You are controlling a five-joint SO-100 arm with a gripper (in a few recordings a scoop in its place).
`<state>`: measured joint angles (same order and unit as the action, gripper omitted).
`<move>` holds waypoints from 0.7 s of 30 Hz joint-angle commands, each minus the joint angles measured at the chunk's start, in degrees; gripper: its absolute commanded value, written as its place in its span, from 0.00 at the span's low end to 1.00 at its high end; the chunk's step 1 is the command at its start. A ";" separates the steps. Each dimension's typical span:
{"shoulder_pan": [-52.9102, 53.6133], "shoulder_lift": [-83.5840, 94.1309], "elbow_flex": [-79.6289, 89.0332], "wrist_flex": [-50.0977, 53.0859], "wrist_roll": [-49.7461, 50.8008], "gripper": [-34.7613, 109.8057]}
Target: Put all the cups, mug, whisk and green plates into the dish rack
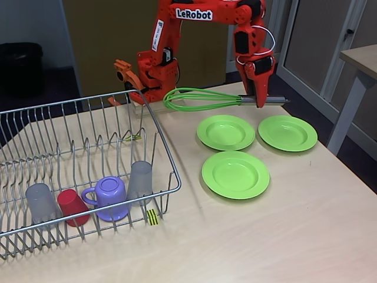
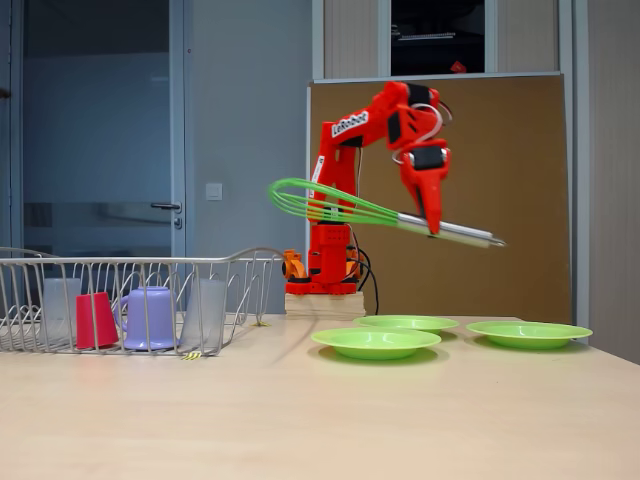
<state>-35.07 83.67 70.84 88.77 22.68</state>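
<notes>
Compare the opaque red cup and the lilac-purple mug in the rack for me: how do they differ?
The lilac-purple plastic mug has a loop handle; the opaque red plastic cup has none. The mug is wider than the red cup. In both fixed views the red cup is on the mug's left. Both stand mouth-down along the front of the silver wire dish rack.
</notes>
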 commanded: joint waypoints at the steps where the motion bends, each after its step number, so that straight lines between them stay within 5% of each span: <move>1: 6.77 8.96 1.32 4.13 -6.42 0.24; 10: 28.21 22.06 10.63 6.33 -23.03 0.24; 21: 50.80 22.85 19.69 -2.72 -42.89 0.24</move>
<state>10.99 104.68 89.82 87.98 -15.03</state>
